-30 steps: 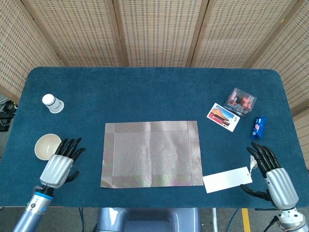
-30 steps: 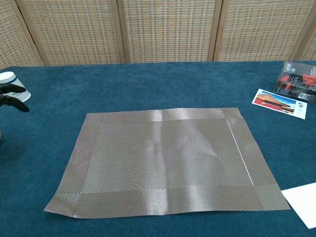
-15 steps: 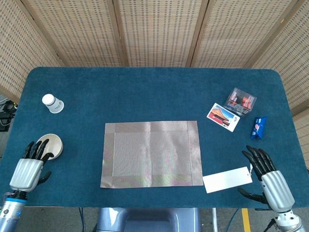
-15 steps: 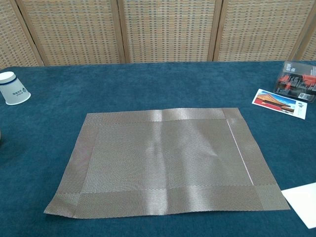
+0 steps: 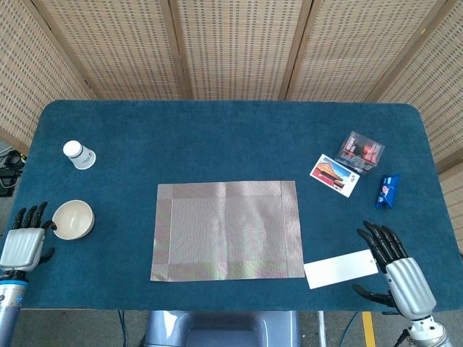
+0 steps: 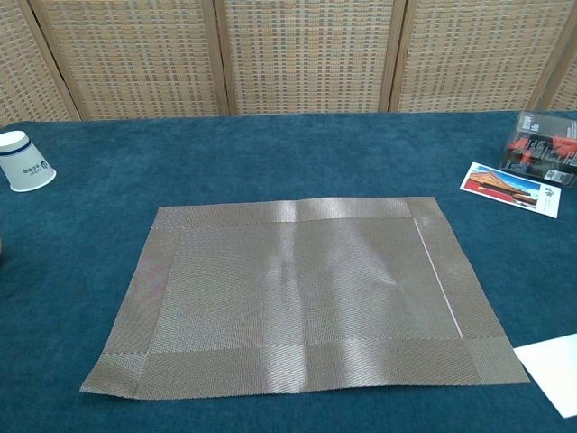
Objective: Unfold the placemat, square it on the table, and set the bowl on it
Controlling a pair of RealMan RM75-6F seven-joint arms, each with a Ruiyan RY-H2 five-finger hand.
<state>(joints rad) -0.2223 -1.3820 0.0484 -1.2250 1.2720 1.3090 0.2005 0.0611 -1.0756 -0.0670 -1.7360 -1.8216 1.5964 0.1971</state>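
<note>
Woven placemat [image 5: 227, 230] lies flat mid-table, yet we have drawn our empty, spread left hand [image 5: 22, 242] back beside the bowl [image 5: 72, 219], right hand [image 5: 394, 264] likewise empty, leaving the bowl unplaced.

The head view looked steeply down from above the near edge, taking in the whole table [image 5: 217, 137]. The chest view sat lower and closer, facing twelve o'clock. Both shared the placemat [image 5: 227, 230] [image 6: 297, 293].
</note>
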